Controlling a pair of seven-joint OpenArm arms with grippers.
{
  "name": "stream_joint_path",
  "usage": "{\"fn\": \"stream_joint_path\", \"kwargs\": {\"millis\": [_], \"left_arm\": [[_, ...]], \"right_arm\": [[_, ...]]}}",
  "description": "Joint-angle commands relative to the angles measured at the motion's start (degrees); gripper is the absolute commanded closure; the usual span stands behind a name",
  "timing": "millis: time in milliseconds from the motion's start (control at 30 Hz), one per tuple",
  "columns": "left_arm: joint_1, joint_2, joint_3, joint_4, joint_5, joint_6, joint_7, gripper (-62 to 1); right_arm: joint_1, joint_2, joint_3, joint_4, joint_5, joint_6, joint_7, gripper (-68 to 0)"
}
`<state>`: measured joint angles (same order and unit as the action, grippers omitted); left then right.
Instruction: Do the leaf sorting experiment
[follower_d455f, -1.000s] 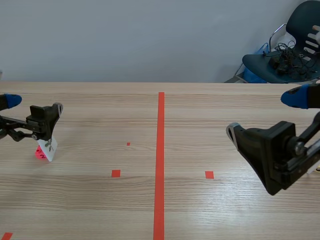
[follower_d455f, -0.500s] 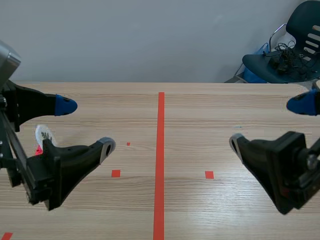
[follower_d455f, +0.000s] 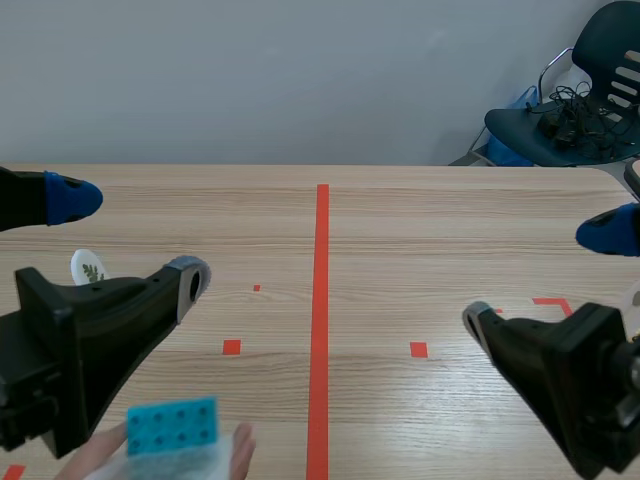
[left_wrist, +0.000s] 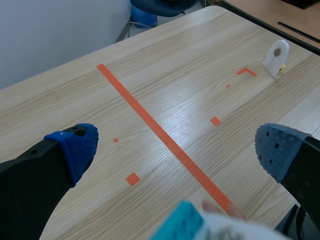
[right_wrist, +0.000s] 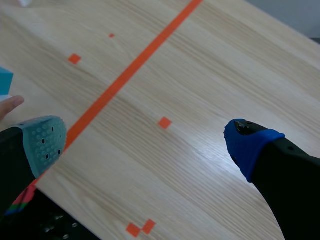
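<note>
Leftward, leaf-printed white tag (follower_d455f: 88, 268), person's hand (follower_d455f: 238, 447) holding blue studded block (follower_d455f: 172, 427)

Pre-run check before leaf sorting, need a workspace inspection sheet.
Surface: wood table, orange-red tape marks only.
Job's things: leaf card standing at the left side; second card standing by the corner mark at the right side, print unclear; a person's hand at the near edge holds a blue block.
Clutter: nothing seen.
Grippers: left gripper and right gripper both above the table, fingers open, empty.
Cables: tangle on the chair.
Surroundings: grey wall, chair beyond the far right corner.
</note>
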<state>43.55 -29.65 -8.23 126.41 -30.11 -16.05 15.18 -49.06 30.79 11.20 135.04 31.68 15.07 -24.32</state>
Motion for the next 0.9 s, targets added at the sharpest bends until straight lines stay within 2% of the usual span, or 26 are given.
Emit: {"fn": "stream_joint_path", "kwargs": {"millis": [0, 133, 200, 300, 433, 700, 867], "left_arm": [[-0.72, 0.42, 0.26, -0.39, -0.57, 0.42, -0.72, -62.3], [-0.72, 0.39, 0.26, -0.39, -0.55, 1.03, -0.74, -62.3], [-0.72, 0.39, 0.26, -0.42, -0.55, 3.41, -0.74, -62.3], [-0.72, 0.17, 0.26, -0.46, -0.52, 6.38, -0.68, -62.3], [-0.72, -0.33, 0.11, -0.46, 0.15, 6.32, -0.26, -62.3], [-0.72, -3.63, 0.11, -0.83, 0.11, 6.27, -0.35, -62.3], [-0.72, -4.85, 0.11, -1.68, 1.18, 6.27, -0.83, -62.3]], "right_arm": [[0.66, 0.00, 0.48, 0.22, 0.00, -0.87, 1.84, -67.9], [0.63, -0.02, 0.48, 0.22, -0.07, -0.98, 2.25, -67.9], [0.63, 0.00, 0.48, 0.22, -1.22, -1.42, 2.67, -67.9], [0.63, 0.02, 0.48, 0.22, -3.41, -3.80, 2.69, -67.9], [0.63, 0.87, 0.48, 0.22, -3.41, -4.37, 2.78, -67.9], [0.66, 5.79, 0.48, 0.22, -3.37, -4.37, 2.86, -67.9], [0.66, 7.65, 0.50, 0.22, -3.37, -4.42, 2.84, -67.9]]}}
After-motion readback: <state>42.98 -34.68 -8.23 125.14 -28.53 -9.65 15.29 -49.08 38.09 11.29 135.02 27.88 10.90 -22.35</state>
